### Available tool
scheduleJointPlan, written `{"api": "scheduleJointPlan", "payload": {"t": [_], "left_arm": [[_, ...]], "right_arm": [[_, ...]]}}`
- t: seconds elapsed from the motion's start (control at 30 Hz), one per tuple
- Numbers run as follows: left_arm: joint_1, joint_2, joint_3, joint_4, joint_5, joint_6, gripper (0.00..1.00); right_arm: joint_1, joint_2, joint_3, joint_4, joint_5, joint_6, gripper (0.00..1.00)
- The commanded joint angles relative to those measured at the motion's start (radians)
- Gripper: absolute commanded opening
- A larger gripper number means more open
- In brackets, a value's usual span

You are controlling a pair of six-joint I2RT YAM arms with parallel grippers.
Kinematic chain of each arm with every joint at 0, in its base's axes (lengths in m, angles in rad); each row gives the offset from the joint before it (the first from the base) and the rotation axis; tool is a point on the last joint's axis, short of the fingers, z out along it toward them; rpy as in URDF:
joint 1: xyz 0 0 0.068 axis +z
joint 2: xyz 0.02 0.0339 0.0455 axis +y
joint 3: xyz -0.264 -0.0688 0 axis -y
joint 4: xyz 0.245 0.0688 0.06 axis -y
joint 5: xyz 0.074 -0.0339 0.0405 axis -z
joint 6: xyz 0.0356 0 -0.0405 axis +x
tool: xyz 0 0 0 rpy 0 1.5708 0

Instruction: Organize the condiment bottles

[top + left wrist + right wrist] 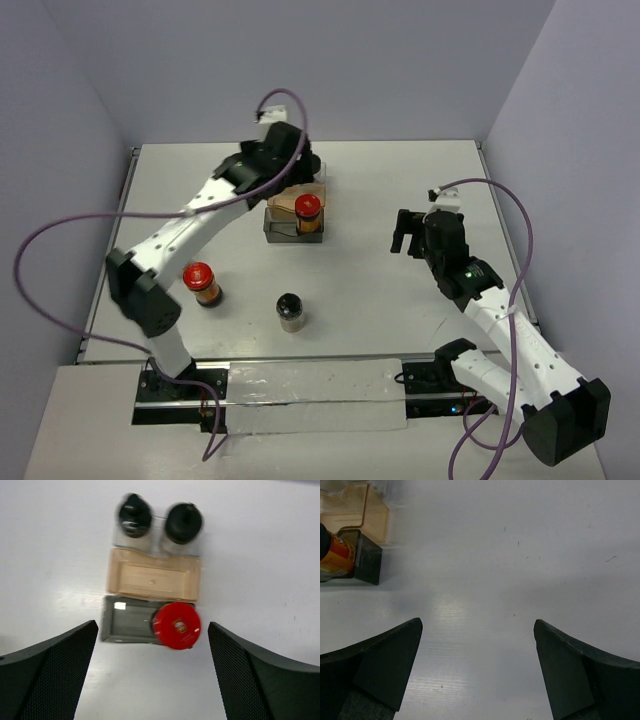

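**Both grippers gape, nothing held; one red-capped bottle sits in the grey tray.**

Left gripper (151, 630): jaws wide apart, hanging above the trays, touching nothing. Below the gap, trayed red-capped bottle (176, 625) stands upright in the right end of the grey tray (122, 625). At its 12 o'clock the amber tray (152, 580) touches the grey one. Beyond that, first black-capped bottle (134, 515) and second black-capped bottle (183, 522) stand side by side. Right gripper (478, 621): jaws wide apart over the white table (520, 555), grey tray at its 10 o'clock. From table centre in the top view, loose red-capped bottle (201, 283) is at 8 o'clock and loose black-capped bottle (290, 311) at 6 o'clock. Both are upright and stand apart.
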Motion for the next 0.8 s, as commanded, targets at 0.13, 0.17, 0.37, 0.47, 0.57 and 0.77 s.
{"api": "scheduleJointPlan", "payload": {"t": [0.13, 0.17, 0.37, 0.47, 0.57, 0.77], "left_arm": [[0.145, -0.44, -0.362, -0.343, -0.173, -0.349, 0.94], [0.149, -0.486, -0.415, -0.367, -0.165, -0.4, 0.93], [0.159, -0.617, -0.598, -0.454, -0.146, -0.59, 0.9], [0.174, -0.617, -0.663, -0.47, -0.136, -0.632, 0.89], [0.177, -0.637, -0.719, -0.434, -0.108, -0.655, 0.92], [0.179, -0.64, -0.815, -0.37, -0.054, -0.66, 0.93]], "right_arm": [[0.005, 0.017, -0.017, 0.079, -0.012, -0.001, 1.0], [0.005, 0.027, -0.013, 0.085, -0.015, -0.001, 1.0], [0.005, 0.042, -0.006, 0.109, -0.057, -0.001, 1.0], [0.005, 0.033, -0.006, 0.101, -0.053, -0.001, 1.0], [0.005, 0.019, -0.003, 0.09, -0.048, -0.001, 1.0], [0.005, -0.005, -0.004, 0.075, -0.045, -0.001, 1.0]]}}
